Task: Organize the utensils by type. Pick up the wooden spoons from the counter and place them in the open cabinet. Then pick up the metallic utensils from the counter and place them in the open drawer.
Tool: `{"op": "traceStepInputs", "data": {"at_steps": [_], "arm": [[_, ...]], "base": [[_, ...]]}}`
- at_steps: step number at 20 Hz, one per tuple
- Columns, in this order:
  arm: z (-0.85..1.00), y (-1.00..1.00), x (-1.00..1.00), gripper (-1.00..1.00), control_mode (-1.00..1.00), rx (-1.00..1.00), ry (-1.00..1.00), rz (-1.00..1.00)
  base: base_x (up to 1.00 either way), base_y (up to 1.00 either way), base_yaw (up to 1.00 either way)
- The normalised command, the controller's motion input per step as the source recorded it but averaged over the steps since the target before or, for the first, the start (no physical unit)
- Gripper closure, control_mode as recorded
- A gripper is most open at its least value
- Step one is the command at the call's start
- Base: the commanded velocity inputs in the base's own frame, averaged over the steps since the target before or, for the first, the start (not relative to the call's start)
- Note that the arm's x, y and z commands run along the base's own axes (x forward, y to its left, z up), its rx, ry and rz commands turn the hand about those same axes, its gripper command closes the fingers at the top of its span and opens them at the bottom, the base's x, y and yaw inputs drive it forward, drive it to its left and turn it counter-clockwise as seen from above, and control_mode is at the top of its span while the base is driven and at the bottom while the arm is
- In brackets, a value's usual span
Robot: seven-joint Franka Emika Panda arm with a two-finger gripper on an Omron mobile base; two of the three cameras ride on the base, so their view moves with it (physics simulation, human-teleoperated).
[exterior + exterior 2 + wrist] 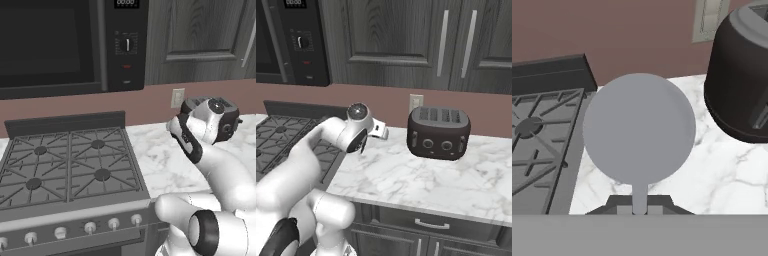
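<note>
Silver metallic utensil [639, 130] with a large round head and a thin neck, seen in the hand view with the neck running down between the two small dark finger tips [619, 205]. Held by the two-finger gripper [640, 207], whose jaws stand narrow and pinch that neck; handle hidden below the grip. Starting at the left: black gas stove top [542, 140] with grey grates, its raised back rail against the reddish-brown wall [612, 30]. Just right of the stove, white marble-look counter [722, 175] with grey veins, and the utensil's head hangs in front of the counter's left part, near the stove's edge. Cannot tell from this angle whether the head touches the marble. Further right, dark four-slot toaster [737, 90] standing on the counter, well clear of the utensil, with a pale wall outlet [709, 20] behind it. In the right base view, gripper [378, 131] poised over the counter's back left corner, between stove and toaster, below closed dark wood-grain cabinet doors [406, 40].
</note>
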Motion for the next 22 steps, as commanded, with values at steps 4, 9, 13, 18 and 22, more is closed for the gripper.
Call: {"op": "traceStepInputs", "data": {"at_steps": [4, 9, 13, 18, 22], "arm": [[0.39, 0.0, -0.41, 1.0, -1.0, 0.0, 0.01, 0.0], [0.19, 0.0, -0.56, 1.0, -1.0, 0.0, 0.0, 0.03], [0.28, 0.0, -0.4, 1.0, -1.0, 0.0, 0.0, 0.08], [0.49, 0.0, -0.38, 1.0, -1.0, 0.0, 0.0, 0.1], [0.62, 0.0, -0.35, 1.0, -1.0, 0.0, 0.06, 0.11]], "base": [[0.0, 0.0, 0.0], [0.0, 0.0, 0.0], [0.0, 0.0, 0.0], [0.0, 0.0, 0.0], [0.0, 0.0, 0.0]]}}
